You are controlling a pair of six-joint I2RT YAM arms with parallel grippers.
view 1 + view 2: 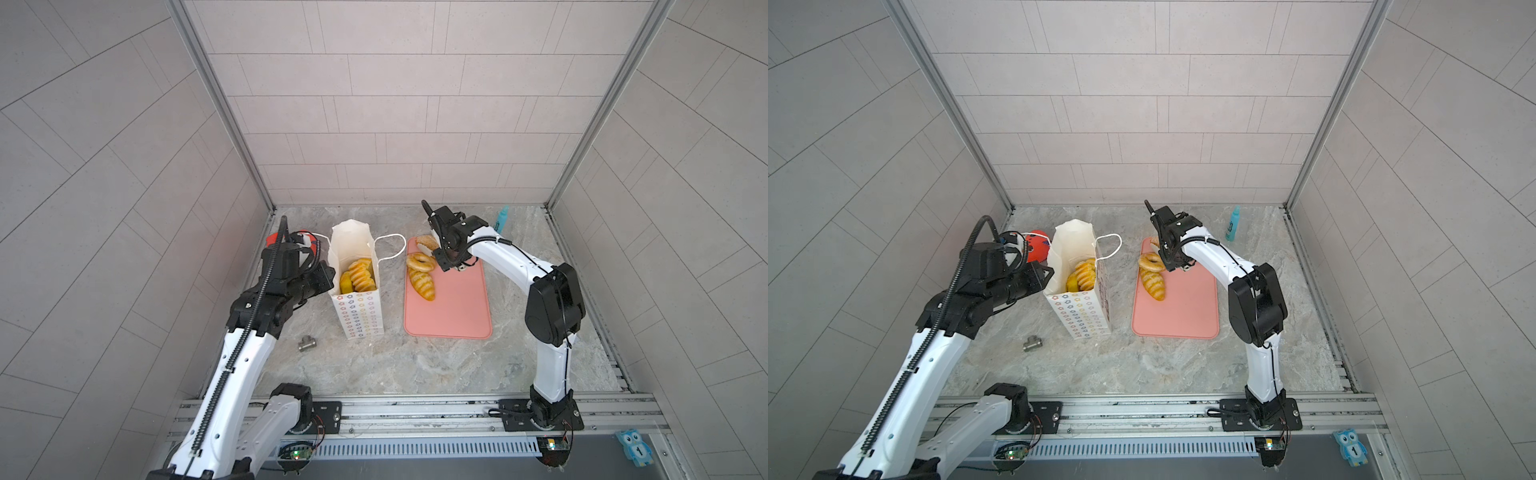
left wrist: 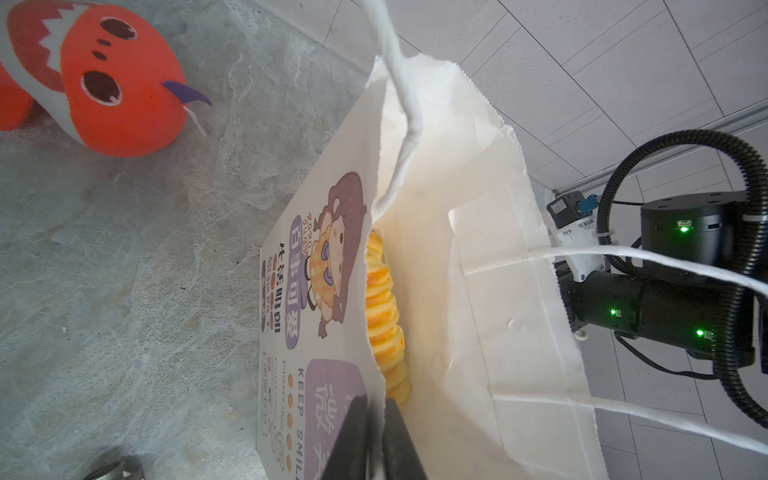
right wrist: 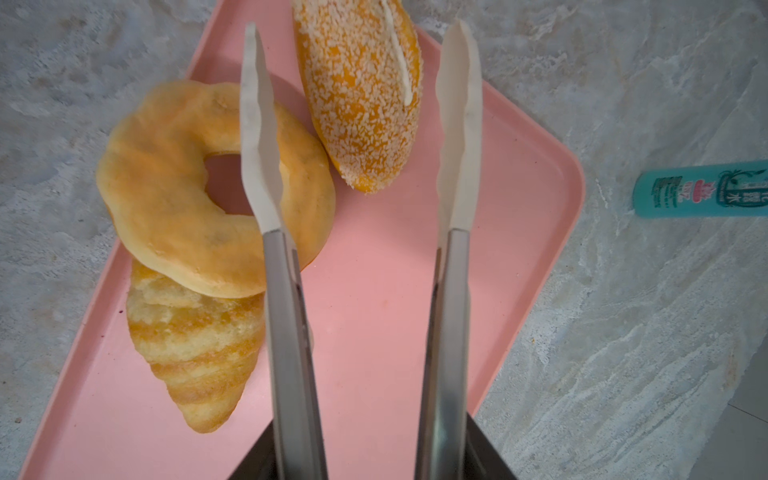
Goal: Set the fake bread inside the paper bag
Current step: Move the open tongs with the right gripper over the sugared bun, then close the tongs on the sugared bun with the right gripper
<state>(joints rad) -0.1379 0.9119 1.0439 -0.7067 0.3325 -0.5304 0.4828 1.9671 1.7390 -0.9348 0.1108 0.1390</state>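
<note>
The fake bread is split 2 ways. Several pcs (image 1: 359, 276) (image 1: 1081, 274) (image 2: 380, 316) are seen inside the paper bag (image 1: 357, 316) (image 1: 1079, 316) (image 2: 478, 208), stacked on edge. 3 pcs are found on the pink tray (image 1: 453, 307) (image 1: 1183, 307) (image 3: 374, 332), bunched at its back-left corner: ring donut (image 1: 420, 262) (image 1: 1151, 262) (image 3: 174, 199), ridged roll (image 1: 423, 284) (image 1: 1153, 284) (image 3: 195, 353), sesame bun (image 1: 426, 242) (image 3: 361, 95). The donut is propped on the roll's end. The bun is laid just beside it, toward the tray's back edge.

The bag is stood upright on the desk (image 1: 415, 365) (image 1: 1142, 365), left of centre, mouth open, near the tray's left edge w/ a gap.

L gripper (image 1: 327, 274) (image 1: 1046, 272) (image 2: 376, 407) is clamped on the rim of the bag's left face: fingers (image 2: 351, 440) are closed w/ the paper pinched between.

R gripper (image 1: 445, 259) (image 3: 370, 453) is closed around the tongs (image 3: 286, 311) handles, over the tray's back-left part. Tong tips are spread: one is seen over the donut, the other over bare tray. Contact w/ bread can't be told.

Red plush fish (image 1: 274, 239) (image 1: 1038, 245) (image 2: 120, 83) is seen by the desk's back-left corner, teal bottle (image 1: 502, 220) (image 1: 1233, 224) (image 3: 702, 189) near the back-right corner, and a small metal fitting (image 1: 307, 343) (image 1: 1032, 343) front-left of the bag.
</note>
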